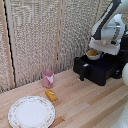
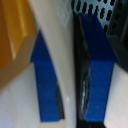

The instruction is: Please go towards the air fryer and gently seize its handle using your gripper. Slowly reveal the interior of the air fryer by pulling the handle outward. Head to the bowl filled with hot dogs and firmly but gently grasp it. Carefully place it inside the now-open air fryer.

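Observation:
The black air fryer (image 1: 107, 70) stands at the exterior view's right with its drawer (image 1: 90, 67) pulled out toward the table's middle. The chunky black handle (image 1: 81, 75) juts from the drawer front. My gripper (image 1: 96, 49) hangs just above the open drawer, shut on the rim of the small white bowl (image 1: 93, 55), which holds yellow-orange hot dogs (image 1: 92, 52). In the wrist view the blue pads (image 2: 47, 82) clamp the white bowl wall (image 2: 65, 55). A hot dog (image 2: 15, 30) lies inside it, and the air fryer's perforated black basket (image 2: 100, 7) shows beyond.
A pink cup (image 1: 48, 78) stands on the wooden table (image 1: 85, 102). A loose yellow-orange piece (image 1: 50, 94) lies near the floral-rimmed plate (image 1: 31, 111). A woven screen (image 1: 35, 35) closes off the back.

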